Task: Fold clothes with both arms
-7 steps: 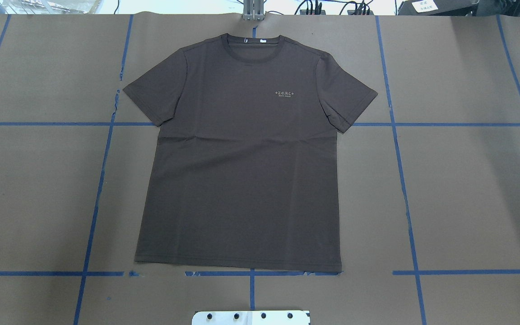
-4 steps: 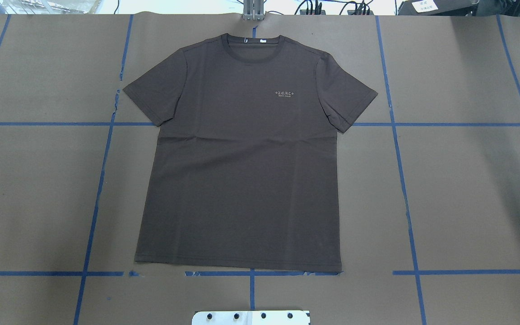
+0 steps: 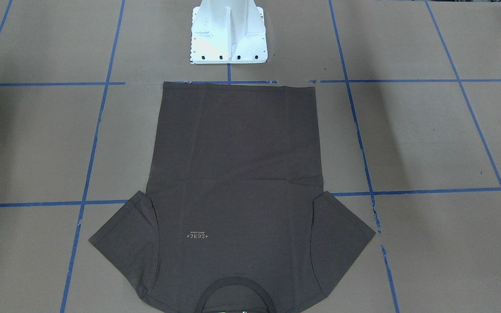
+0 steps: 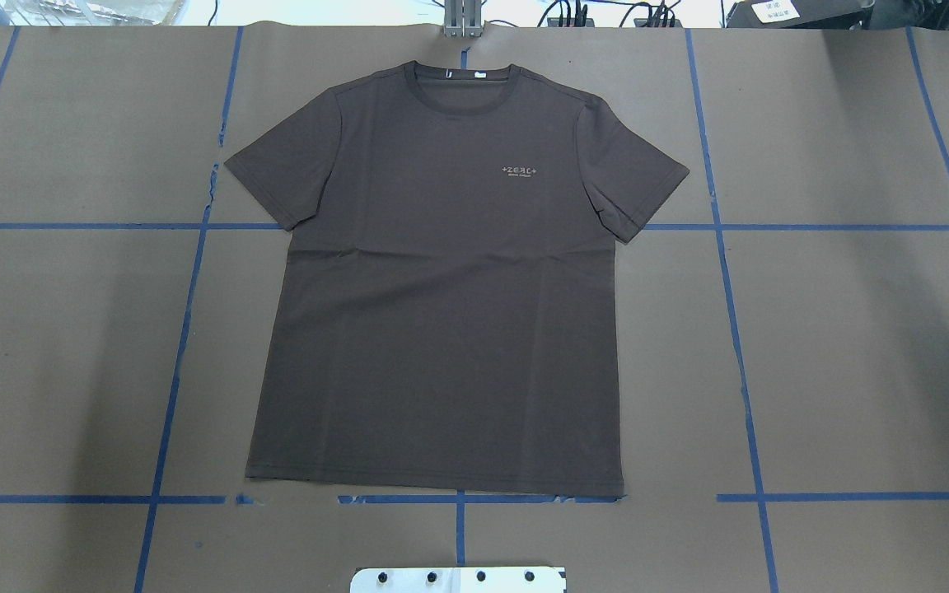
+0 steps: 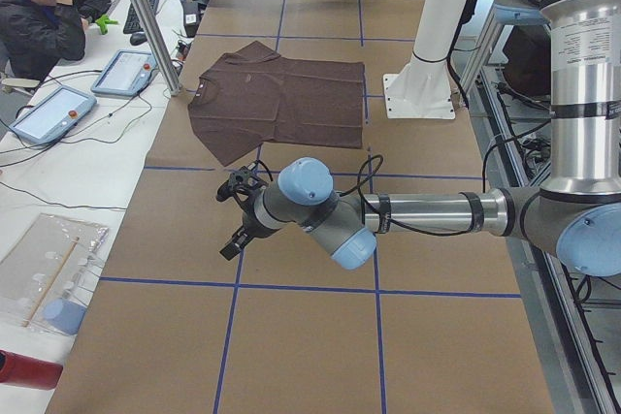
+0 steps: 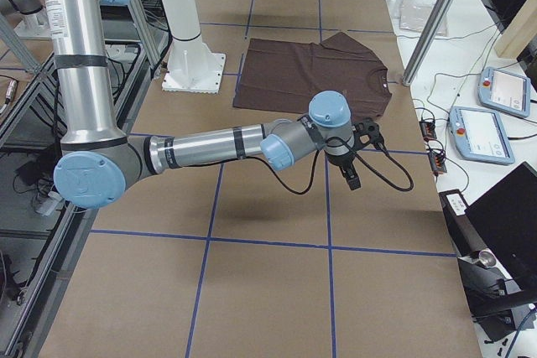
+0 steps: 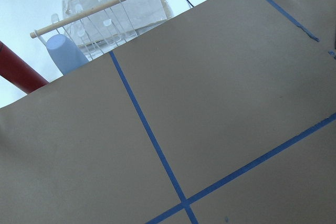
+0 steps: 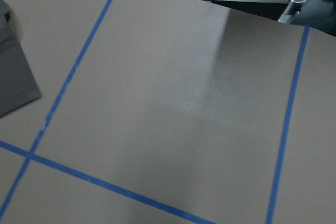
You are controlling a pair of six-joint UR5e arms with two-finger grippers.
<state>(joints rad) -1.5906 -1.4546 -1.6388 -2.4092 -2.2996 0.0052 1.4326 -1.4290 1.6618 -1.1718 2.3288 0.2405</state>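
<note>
Nothing has moved in the overhead view over the last second: the T-shirt lies just where it lay, flat and face up, and no arm shows there. The left gripper shows only in the view from the table's left end, so I cannot tell how wide its jaws stand; it hangs above bare brown paper, holding and touching nothing, with the shirt well apart at its 12 o'clock. The right gripper shows only from the opposite end, and its opening cannot be told either; it too is empty over bare paper, with the near sleeve close at its 12 o'clock. The right wrist camera catches a corner of dark cloth at 9 o'clock, the rest being paper crossed by blue tape lines. The left wrist camera sees paper and tape, with a clear rack, a pale blue cup and a red cylinder past the paper's edge at 11 o'clock. Seen from overhead, the collar points to 12 o'clock near the far table edge, the logo sits at 1 o'clock of the chest, and the hem runs along a tape line just short of the white pedestal at 6 o'clock. Wide bare paper lies at 3 and 9 o'clock of the shirt.
</note>
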